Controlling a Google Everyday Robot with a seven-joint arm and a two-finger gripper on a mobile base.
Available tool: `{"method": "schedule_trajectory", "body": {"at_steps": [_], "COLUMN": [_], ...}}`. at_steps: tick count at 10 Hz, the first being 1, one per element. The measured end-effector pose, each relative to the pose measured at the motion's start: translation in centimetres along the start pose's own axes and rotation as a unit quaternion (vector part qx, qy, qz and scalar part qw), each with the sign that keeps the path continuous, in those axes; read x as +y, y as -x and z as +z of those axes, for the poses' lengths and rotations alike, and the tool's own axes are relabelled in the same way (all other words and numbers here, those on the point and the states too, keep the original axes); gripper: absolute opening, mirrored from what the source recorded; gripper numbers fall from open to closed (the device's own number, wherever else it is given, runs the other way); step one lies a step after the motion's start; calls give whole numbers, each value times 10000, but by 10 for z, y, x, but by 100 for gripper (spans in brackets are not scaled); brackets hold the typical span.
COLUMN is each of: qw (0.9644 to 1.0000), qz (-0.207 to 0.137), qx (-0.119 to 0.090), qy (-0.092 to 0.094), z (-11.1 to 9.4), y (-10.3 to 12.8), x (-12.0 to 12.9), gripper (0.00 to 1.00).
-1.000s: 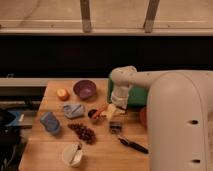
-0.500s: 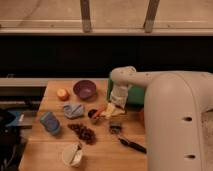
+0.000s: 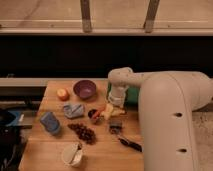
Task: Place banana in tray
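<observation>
The gripper point(image 3: 117, 100) hangs from the white arm over the right middle of the wooden table point(image 3: 55, 150). Just below and left of it lies a small pale yellow banana point(image 3: 111, 109), next to an orange-red stick-like item point(image 3: 101, 111). I cannot tell whether the gripper touches the banana. The green tray point(image 3: 131, 95) stands right behind the gripper; only a narrow strip of it shows, and the arm hides the rest.
A purple bowl point(image 3: 84, 89) and an orange fruit point(image 3: 62, 94) stand at the back left. A grey-blue item point(image 3: 73, 110), a blue item point(image 3: 50, 122), dark grapes point(image 3: 82, 132), a white cup point(image 3: 72, 154) and a dark utensil point(image 3: 130, 143) lie nearer. The arm's bulk point(image 3: 170, 125) fills the right side.
The gripper stays over the same spot by the banana, shifting only slightly. The objects on the table have not moved.
</observation>
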Motion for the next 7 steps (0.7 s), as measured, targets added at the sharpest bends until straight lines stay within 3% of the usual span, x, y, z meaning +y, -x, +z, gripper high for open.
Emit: {"method": "schedule_trajectory", "body": {"at_steps": [2,7], "qw": [10000,9999], "qz": [-15,-25], "qx": [64,116], "qy": [39,-78], "z": [11,16], "y": [-1,-1], "x": [3,8], "gripper": [73,22]}}
